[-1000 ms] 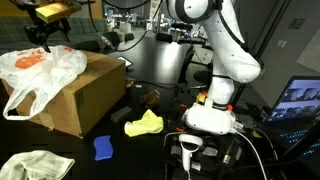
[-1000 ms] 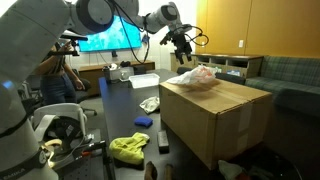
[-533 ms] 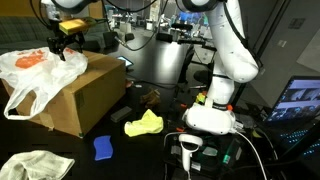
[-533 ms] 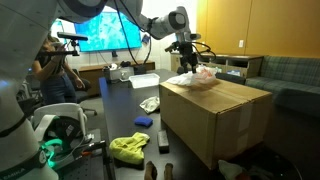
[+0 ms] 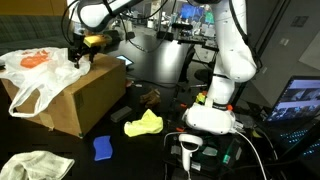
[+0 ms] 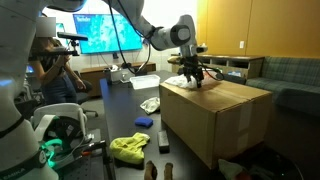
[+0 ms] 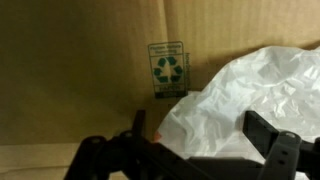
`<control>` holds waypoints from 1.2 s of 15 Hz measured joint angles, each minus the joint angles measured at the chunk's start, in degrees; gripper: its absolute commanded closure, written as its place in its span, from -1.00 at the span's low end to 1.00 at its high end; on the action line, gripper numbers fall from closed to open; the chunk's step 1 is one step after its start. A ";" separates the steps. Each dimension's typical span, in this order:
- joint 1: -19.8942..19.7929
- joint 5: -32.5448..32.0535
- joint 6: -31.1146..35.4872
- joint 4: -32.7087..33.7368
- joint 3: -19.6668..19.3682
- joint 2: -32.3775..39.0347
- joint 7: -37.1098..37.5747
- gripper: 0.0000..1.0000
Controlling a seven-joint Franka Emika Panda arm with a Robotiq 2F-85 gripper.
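A: Right, jotting this down. Gripper (image 5: 80, 58) hangs over the cardboard box (image 5: 85, 100), jaws spread wide, nothing between them. Plastic bag (image 5: 35, 72) lies on the box top at the gripper's nine o'clock, just beside it; I can't tell whether they touch.

B: Agreed, empty. My worry is that the film looks thin and slack. Closing on a loose fold could catch only a pinch, and I'd guess the bag would slip free or drag across the top and off the edge.

A: An orange logo is printed on the bag too; it adds no weight.

B: True. Coming down hard could also dent the lid.

A: Views differ. Wrist view gives the two fingers (image 7: 270, 145) well apart, the bag's edge at four o'clock and a recycling label (image 7: 168, 70) at twelve. The label doesn't show from outside.

B: And only in an exterior view do you get the box's sides, plus the yellow cloth (image 5: 143, 124) and blue sponge (image 5: 103, 147) lying at the box's five o'clock.
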 measured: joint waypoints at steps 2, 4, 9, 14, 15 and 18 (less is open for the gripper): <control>-0.79 1.28 1.87 -2.41 0.00 -0.62 -2.15 -0.49; -0.99 2.45 3.46 -4.12 0.06 -1.17 -3.52 -0.17; -1.13 3.90 6.25 -7.51 0.36 -4.10 -5.50 0.60; -1.12 3.90 6.71 -9.59 1.42 -6.59 -6.78 0.94; -1.11 3.90 6.71 -9.76 1.78 -6.91 -7.21 0.91; -0.97 3.90 6.72 -9.90 3.04 -7.75 -8.09 0.83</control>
